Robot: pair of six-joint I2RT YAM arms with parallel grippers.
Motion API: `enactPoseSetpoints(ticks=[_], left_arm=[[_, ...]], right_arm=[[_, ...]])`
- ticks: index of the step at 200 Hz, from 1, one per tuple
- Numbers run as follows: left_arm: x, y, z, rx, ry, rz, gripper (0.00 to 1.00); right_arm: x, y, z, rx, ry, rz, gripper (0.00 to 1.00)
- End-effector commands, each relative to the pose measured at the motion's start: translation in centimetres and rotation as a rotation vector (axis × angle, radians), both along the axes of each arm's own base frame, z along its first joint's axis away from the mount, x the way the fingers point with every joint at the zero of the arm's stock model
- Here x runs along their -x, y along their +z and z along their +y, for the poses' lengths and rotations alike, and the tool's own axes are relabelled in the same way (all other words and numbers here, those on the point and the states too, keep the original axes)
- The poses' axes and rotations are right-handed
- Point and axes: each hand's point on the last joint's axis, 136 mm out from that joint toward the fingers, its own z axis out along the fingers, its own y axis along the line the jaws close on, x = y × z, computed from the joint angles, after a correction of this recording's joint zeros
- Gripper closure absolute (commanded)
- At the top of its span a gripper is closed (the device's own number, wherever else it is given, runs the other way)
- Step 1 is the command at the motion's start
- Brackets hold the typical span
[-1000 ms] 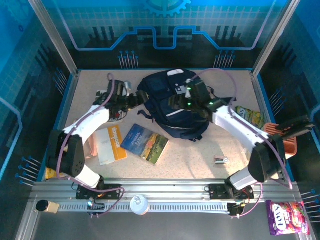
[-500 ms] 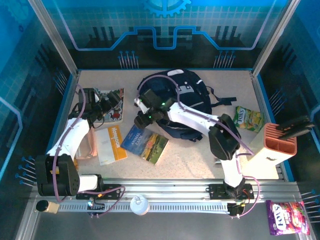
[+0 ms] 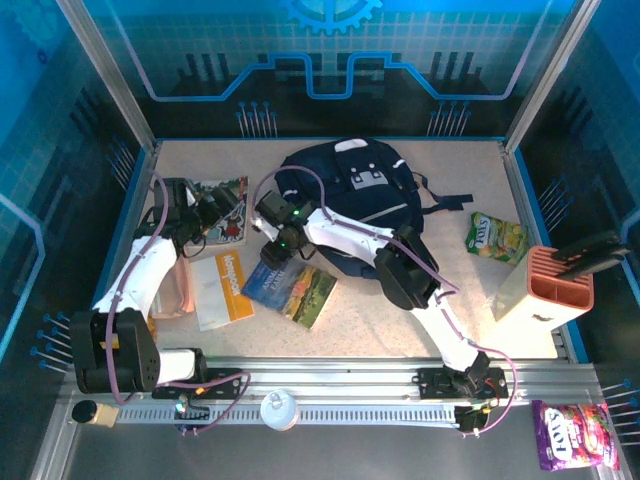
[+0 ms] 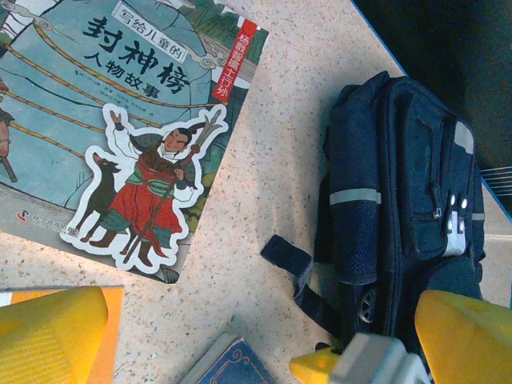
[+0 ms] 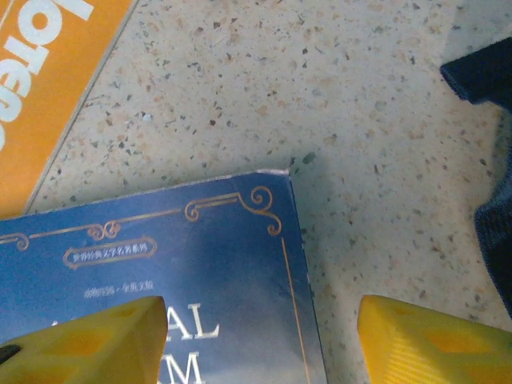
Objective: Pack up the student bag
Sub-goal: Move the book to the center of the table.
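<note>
student bag — on table | left gripper wide open, empty, near picture book | right gripper open — over blue book corner

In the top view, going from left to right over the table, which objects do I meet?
orange book → blue book → student bag → green snack packet → white box with orange top

blue book beside orange book, comic book behind them.
</note>
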Motion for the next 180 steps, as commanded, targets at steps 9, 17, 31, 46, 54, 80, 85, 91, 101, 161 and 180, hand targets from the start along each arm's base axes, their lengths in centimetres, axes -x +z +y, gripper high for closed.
enactPoseSetpoints(ticks=[9,17,31,46,54,80,85,91,101,161,180], left_arm=[[1.0,0.0,0.2,-0.004,-0.008,0.009,0.01],[1.1,-0.1,0.2,-0.004,-0.009,0.012,0.01],[1.1,-0.3,0.1,0.003,-0.009,0.020,0.01],[1.2,-0.6,-0.1,0.016,-0.010,0.033,0.01],[1.3,-0.9,-0.2,0.026,-0.009,0.040,0.01],[1.6,-1.9,-0.8,0.077,-0.013,0.068,0.01],[1.6,-2.1,-1.2,0.095,-0.018,0.069,0.01],[1.6,-2.3,-1.6,0.119,-0.030,0.065,0.02],[1.6,-2.6,-2.5,0.148,-0.047,0.067,0.02],[4.7,-6.9,-6.6,0.165,-0.145,0.233,0.11],[6.4,-8.2,-8.2,0.143,-0.197,0.281,0.15]], right_arm=[[0.3,-2.0,0.8,0.034,0.030,0.026,0.38],[0.2,-2.5,0.8,0.041,0.030,0.031,0.40],[-0.1,-3.5,0.5,0.059,0.008,0.040,0.43],[-0.7,-4.2,-0.3,0.075,-0.039,0.048,0.47],[-1.1,-4.6,-0.9,0.081,-0.074,0.053,0.49],[-2.9,-5.3,-3.6,0.089,-0.229,0.067,0.56],[-3.3,-5.3,-4.3,0.102,-0.267,0.062,0.57],[-3.8,-5.2,-5.2,0.114,-0.311,0.057,0.57],[-4.3,-5.1,-6.3,0.120,-0.371,0.065,0.58],[-4.6,-1.0,-7.9,-0.048,-0.539,0.107,0.59],[-3.6,0.6,-7.4,-0.142,-0.521,0.137,0.56]])
